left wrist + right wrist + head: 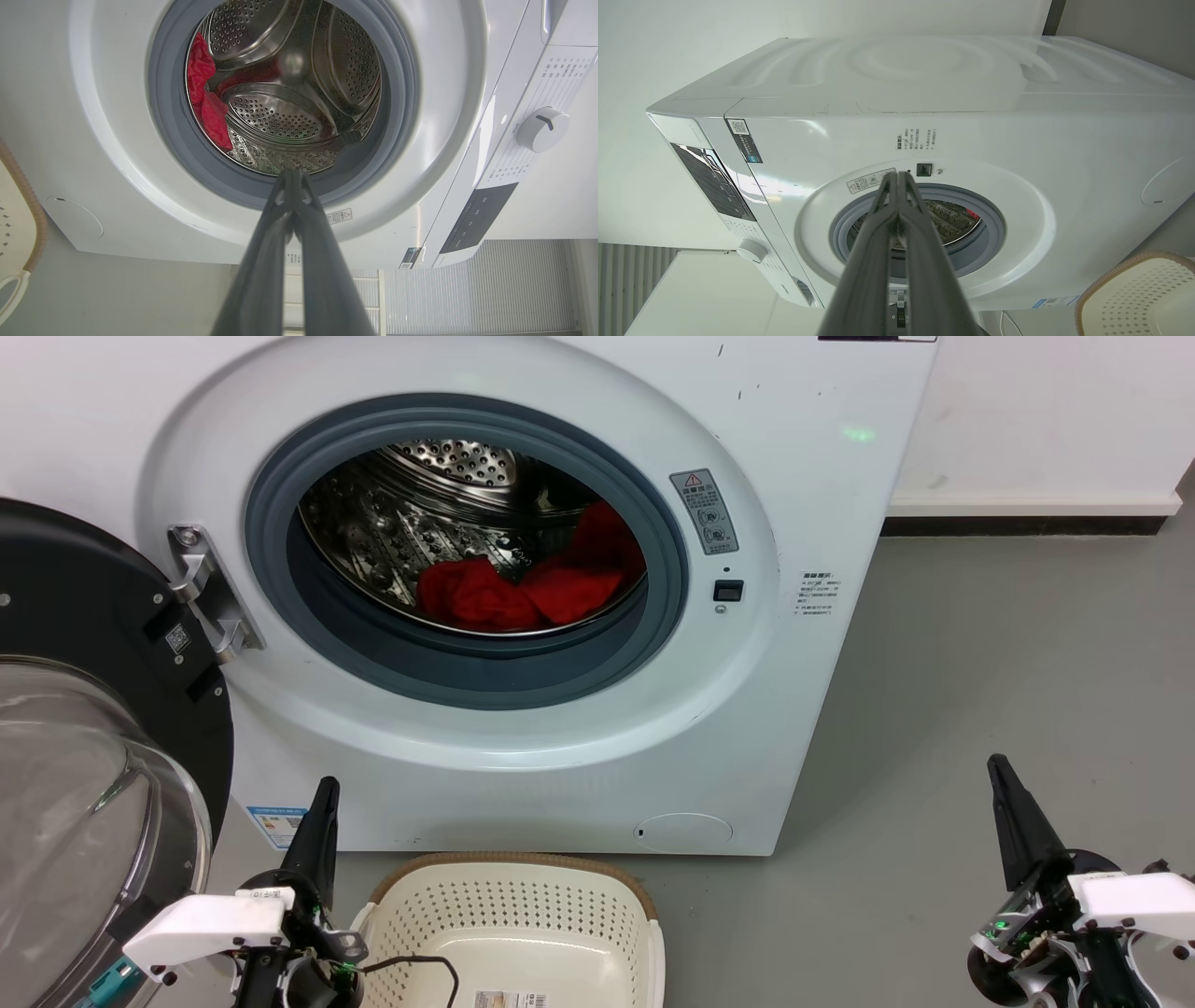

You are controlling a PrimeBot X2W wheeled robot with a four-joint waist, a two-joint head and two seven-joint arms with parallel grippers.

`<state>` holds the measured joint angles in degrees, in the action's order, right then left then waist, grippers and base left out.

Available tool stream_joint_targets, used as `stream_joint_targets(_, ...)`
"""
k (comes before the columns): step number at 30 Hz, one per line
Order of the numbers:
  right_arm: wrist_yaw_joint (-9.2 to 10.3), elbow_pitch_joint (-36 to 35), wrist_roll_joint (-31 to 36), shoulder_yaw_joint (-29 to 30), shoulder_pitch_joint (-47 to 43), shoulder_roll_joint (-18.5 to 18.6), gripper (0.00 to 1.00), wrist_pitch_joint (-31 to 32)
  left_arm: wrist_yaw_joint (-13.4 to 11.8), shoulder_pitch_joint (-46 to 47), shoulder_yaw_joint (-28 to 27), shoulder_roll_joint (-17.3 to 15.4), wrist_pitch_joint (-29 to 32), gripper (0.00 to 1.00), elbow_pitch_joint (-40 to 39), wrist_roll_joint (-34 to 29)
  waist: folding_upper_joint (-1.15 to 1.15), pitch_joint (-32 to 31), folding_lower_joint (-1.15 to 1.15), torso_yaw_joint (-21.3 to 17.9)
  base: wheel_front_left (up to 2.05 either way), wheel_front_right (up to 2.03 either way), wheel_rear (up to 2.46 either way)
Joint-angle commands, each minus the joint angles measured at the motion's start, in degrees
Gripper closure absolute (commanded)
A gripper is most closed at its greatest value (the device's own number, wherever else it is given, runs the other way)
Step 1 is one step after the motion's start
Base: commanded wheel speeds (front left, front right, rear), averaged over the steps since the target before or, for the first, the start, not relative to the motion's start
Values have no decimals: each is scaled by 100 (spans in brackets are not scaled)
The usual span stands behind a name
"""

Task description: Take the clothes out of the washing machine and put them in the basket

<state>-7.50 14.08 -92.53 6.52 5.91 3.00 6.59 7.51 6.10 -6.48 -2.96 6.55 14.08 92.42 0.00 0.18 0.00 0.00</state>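
Not started: clothes inside washing machine, basket before it holds none; left end effector and right end effector closed, empty.

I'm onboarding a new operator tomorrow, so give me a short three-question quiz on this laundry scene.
1. True or false: the washing machine has its door open.
2. Where do the red clothes lie? A on the floor; B in the drum; C on the door glass.
3. Fill in: the left gripper and right gripper both have their fingers ___, holding nothing.
Key: 1 true; 2 B; 3 shut.
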Motion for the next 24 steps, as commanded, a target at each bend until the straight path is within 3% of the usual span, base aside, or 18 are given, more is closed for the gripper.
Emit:
stream_joint_targets(1,2,8,25,-5,72,-20,100,0,14,34,-10,13,8,100,2,-3,0,0,0,0,0,0,0)
stream_joint_targets(24,2,8,25,-5,72,-20,100,-1,14,34,-10,13,8,100,2,-4,0,0,0,0,0,0,0)
